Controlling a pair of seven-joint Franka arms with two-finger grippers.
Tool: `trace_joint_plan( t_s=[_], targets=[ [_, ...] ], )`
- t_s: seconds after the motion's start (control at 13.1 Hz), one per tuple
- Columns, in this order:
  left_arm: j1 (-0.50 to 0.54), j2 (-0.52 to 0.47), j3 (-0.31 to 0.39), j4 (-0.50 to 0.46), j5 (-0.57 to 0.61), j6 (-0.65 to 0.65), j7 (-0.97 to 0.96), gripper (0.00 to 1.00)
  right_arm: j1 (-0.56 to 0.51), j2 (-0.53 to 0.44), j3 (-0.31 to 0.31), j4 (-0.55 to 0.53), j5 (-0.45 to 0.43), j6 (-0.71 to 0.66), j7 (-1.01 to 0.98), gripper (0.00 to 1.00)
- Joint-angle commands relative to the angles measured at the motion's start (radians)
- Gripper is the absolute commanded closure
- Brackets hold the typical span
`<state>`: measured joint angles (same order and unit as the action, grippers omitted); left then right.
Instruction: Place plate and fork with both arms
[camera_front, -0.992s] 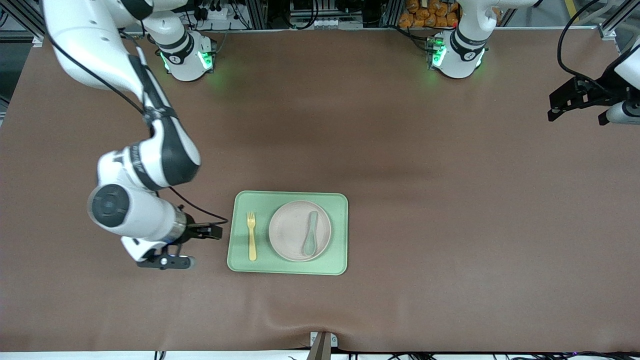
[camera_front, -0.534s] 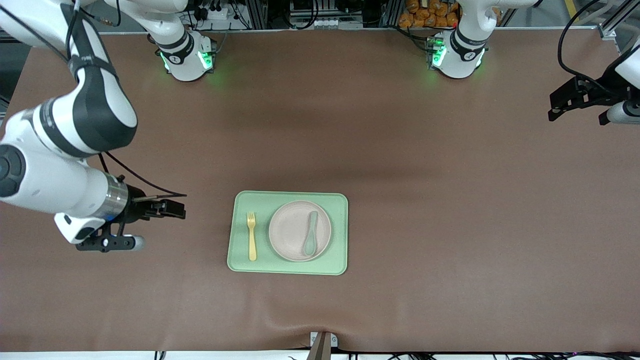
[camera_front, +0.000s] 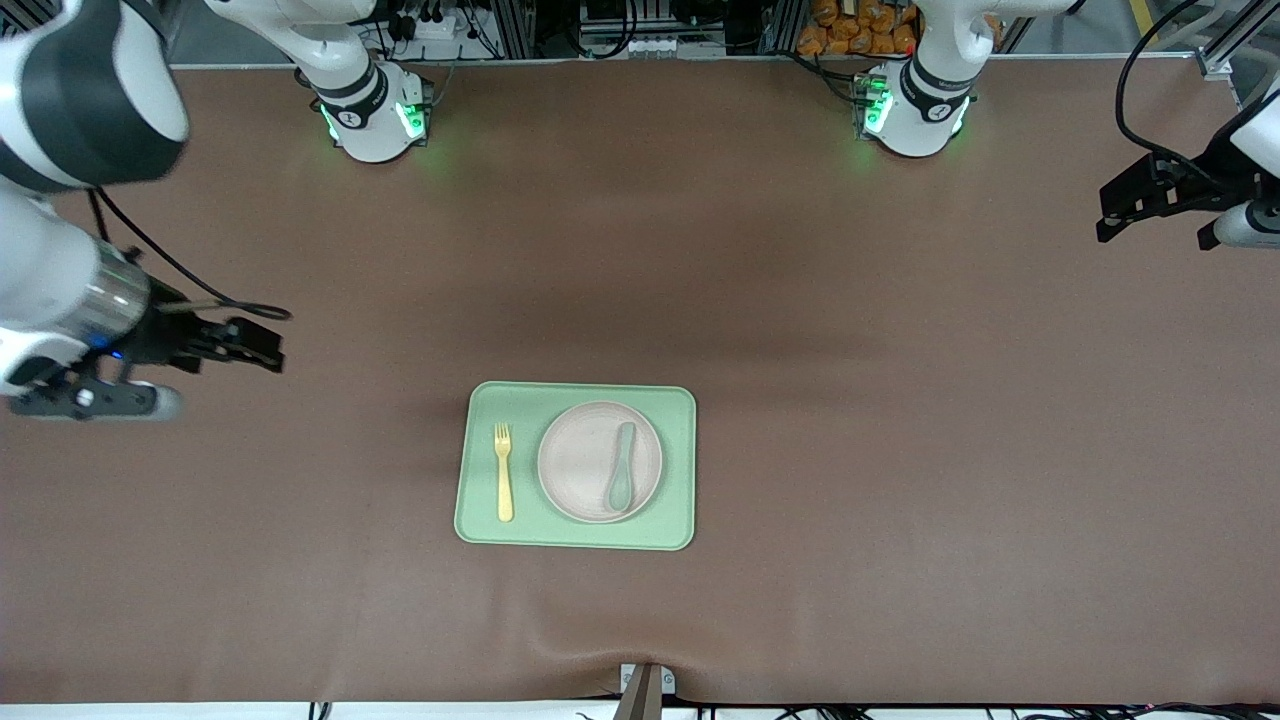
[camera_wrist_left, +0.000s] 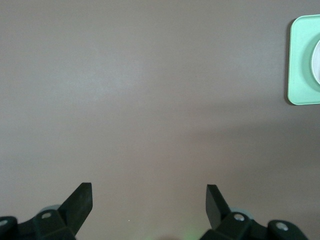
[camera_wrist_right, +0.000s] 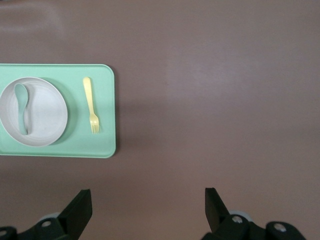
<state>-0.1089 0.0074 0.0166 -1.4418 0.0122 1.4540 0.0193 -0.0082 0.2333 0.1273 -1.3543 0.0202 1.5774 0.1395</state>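
Tray: the pale green rectangular plastic tray (camera_front: 576, 466) is sitting on the brown table mat (camera_front: 900, 450), serving as landmark for all entries below.
Fork: the small pale yellow plastic fork (camera_front: 503, 470) is lying flat in the tray, at the end toward the right arm, tines pointing away from the front camera; it is just beside the plate, not touching it.
Plate: the round cream-white shallow plate (camera_front: 585, 462) is resting in the tray, upright, low rim intact.
Spoon: a teal-green spoon (camera_front: 621, 478) is lying in the plate, handle running away from the front camera.
Change: over the last second the right gripper (camera_front: 262, 345) has been pulling away from the tray's edge toward the right arm's end of the table, now well apart from the tray; tray contents are not shifting.
Right gripper: fingers (camera_wrist_right: 80, 209) are spread, holding nothing.
Left gripper: the left gripper (camera_front: 1110, 210) is waiting well apart from the tray, over the left arm's end of the table; fingers (camera_wrist_left: 81, 200) are spread, empty.
Meaning: both items appear placed; judging the task to be essentially finishing, arms retreating.
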Motion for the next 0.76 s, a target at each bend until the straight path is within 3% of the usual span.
trace_joint_plan(
  t_s=[0.0,0.15,0.38,0.69],
  targets=[
    [-0.002,-0.003,-0.001,0.009,0.023,-0.015,0.019,0.00,0.024,-0.185,-0.057,-0.198,0.020,0.029,-0.028,0.00],
    [-0.002,-0.003,-0.001,0.009,0.025,-0.015,0.019,0.00,0.024,-0.245,-0.078,-0.256,0.017,0.030,-0.031,0.00],
    [0.000,-0.001,0.000,0.009,0.025,-0.015,0.019,0.00,0.025,-0.250,-0.074,-0.263,0.012,0.035,-0.029,0.00],
    [0.000,-0.001,0.002,0.009,0.025,-0.015,0.017,0.00,0.022,-0.189,-0.077,-0.117,-0.049,-0.011,-0.023,0.00]
  ],
)
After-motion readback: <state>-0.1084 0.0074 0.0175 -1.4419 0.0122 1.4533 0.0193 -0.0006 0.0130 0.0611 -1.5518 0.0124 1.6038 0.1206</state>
